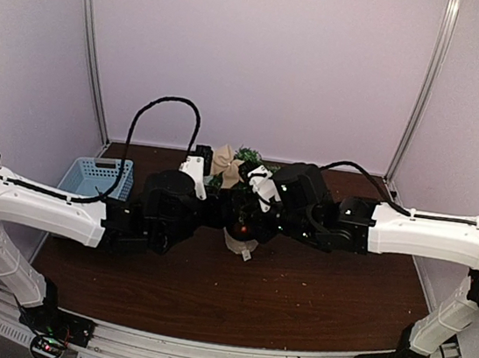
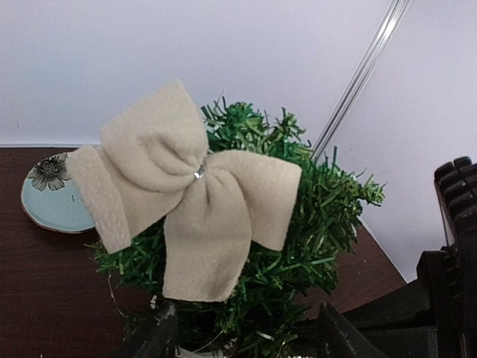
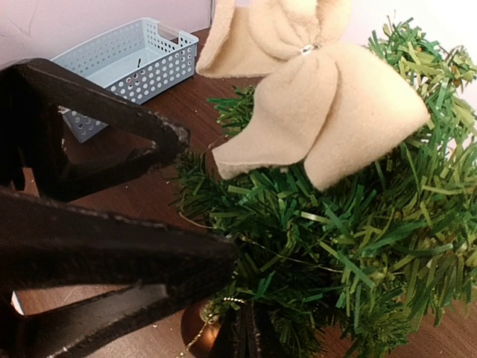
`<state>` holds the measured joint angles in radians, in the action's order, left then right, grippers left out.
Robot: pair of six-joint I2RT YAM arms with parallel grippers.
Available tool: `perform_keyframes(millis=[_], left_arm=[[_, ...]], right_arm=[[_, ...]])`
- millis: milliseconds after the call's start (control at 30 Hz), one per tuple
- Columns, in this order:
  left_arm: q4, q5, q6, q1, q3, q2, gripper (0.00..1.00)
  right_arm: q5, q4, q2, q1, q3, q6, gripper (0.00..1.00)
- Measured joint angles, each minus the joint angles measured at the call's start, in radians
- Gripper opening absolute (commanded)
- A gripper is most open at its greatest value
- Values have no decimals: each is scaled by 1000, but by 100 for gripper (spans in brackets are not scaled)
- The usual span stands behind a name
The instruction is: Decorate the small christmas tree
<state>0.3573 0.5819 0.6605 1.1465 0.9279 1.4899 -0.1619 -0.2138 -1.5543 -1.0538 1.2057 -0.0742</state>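
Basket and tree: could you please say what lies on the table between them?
Nothing; the right wrist view shows bare table between basket and tree.

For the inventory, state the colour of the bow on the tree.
Beige bow; clearest in the left wrist view.

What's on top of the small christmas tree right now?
A beige fabric bow with a small silver centre lies on the top branches of the small christmas tree. The bow hides the treetop and any fastening.

Tree (image 2: 313, 216) base past the bottom edge
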Motion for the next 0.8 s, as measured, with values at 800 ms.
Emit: perform_keyframes(millis=[800], left_arm=[[96,-222,-390,0,-247,-207,36]], right_arm=[[0,-2,0,0,0,23,1]])
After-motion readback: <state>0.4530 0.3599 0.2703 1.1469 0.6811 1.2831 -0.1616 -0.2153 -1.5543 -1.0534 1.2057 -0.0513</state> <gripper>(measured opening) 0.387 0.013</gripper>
